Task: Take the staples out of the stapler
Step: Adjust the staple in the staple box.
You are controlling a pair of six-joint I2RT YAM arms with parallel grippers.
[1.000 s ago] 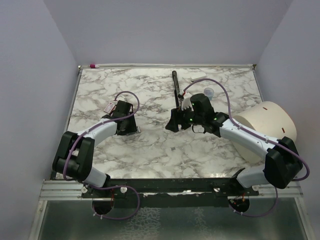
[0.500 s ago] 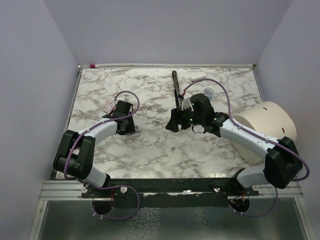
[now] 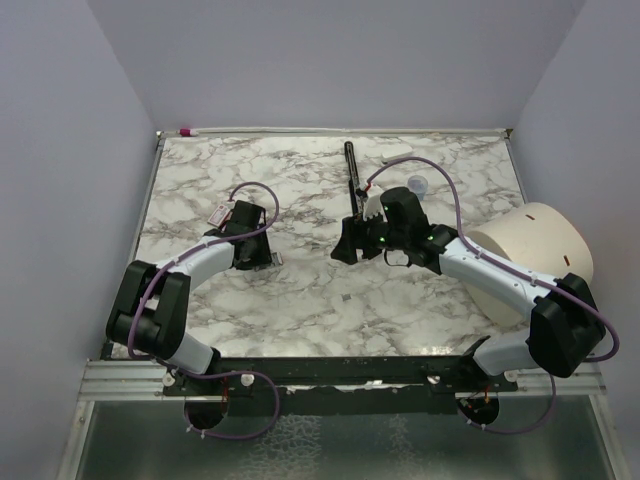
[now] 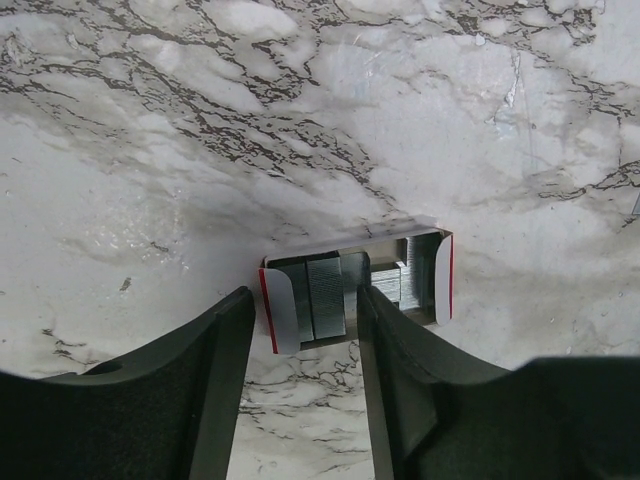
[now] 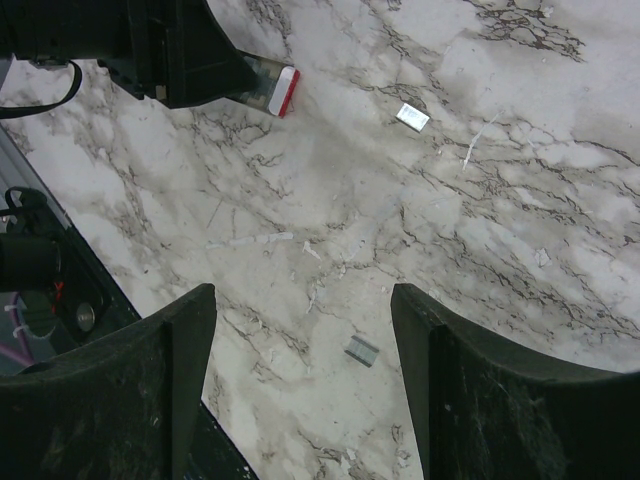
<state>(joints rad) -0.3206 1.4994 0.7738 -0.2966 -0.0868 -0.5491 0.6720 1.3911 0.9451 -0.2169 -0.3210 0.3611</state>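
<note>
A lab test cell: marble-print tabletop (image 3: 300, 300) walled by plain lilac panels (image 3: 60, 150).

Mini staple box, white with red end edges, lying flat and open on the marble bench (image 3: 300, 310) at 9 o'clock of centre, grey staples (image 4: 325, 300) inside it; in the right wrist view, a loose staple strip (image 5: 412, 117) at 3 o'clock and a second strip (image 5: 362, 350) at 5 o'clock of it.

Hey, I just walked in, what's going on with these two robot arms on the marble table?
The left pincer is down on the tiny red-and-white staple box, its fingers straddling one end; whether they actually clamp it isn't clear. The staple box lies open on the table with grey staples showing inside. The right pincer hangs open above the marble, holding nothing. A short loose staple strip lies on the table beneath it.
</note>
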